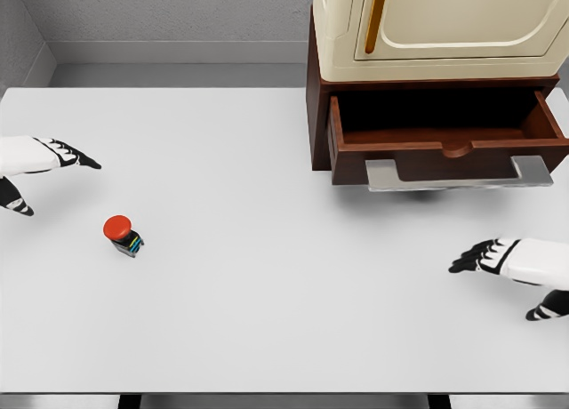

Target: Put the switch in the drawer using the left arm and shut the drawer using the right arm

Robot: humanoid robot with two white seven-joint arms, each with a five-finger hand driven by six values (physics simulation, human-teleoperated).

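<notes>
Red-capped switch (123, 235): on table (267, 293), just right of and below left hand (36, 164)
Left hand: fingers spread, empty
Right hand (511, 267): relaxed, empty, below drawer (444, 129)
Approach: descend over cap, pinch dark base

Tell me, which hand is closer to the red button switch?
Left. The left hand is just up-left of the switch; the right hand is far across the table.

Simulated test bench, rendered rather than a real room. A bare white table (267, 276) is filling the view against plain grey walls (169, 13). A cream-and-brown cabinet (436, 36) is standing at its far right.
</notes>
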